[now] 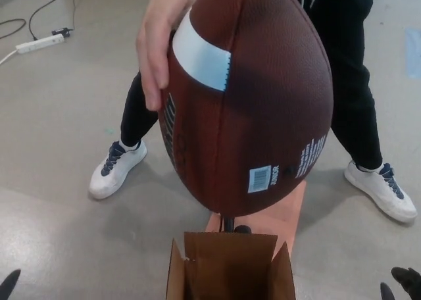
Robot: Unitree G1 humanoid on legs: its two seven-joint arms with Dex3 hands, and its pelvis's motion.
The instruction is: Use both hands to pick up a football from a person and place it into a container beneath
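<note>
Cardboard box (229, 267) on concrete floor (59, 181)

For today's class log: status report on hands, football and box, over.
Left hand and right hand low at frame corners, empty. Football held by person's hand above open cardboard box. Nothing blocking.

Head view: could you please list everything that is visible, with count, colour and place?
football: one, brown with a white stripe and a barcode label, held in the centre above the box
cardboard box: one, brown, open, bottom centre
orange block: one, orange, on the floor behind the box
power strip: one, white, with cables, floor at upper left
blue patch: one, at the right edge
floor: grey
person: a hand on the ball's left side, black trousers, two white shoes
left hand: black tip only, bottom left corner
right hand: black fingertips, bottom right corner
</note>
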